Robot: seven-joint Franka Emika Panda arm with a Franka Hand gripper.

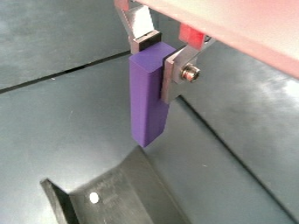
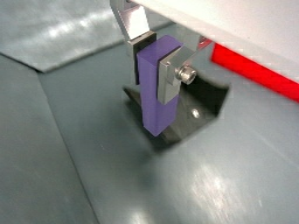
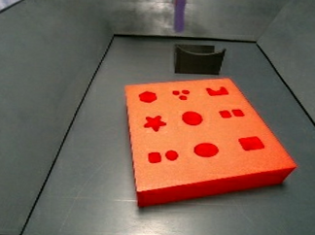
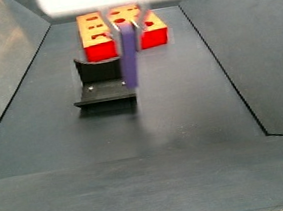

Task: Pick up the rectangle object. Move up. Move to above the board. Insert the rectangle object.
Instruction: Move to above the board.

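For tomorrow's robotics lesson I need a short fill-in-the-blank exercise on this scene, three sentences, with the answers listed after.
1. The gripper is shut on the rectangle object, whose colour is ____.
2. In a side view, the rectangle object hangs in the air above the dark ____, not above the board.
3. The top of the red-orange board has one hole shaped like a ____ with five points.

Missing words: purple; fixture; star
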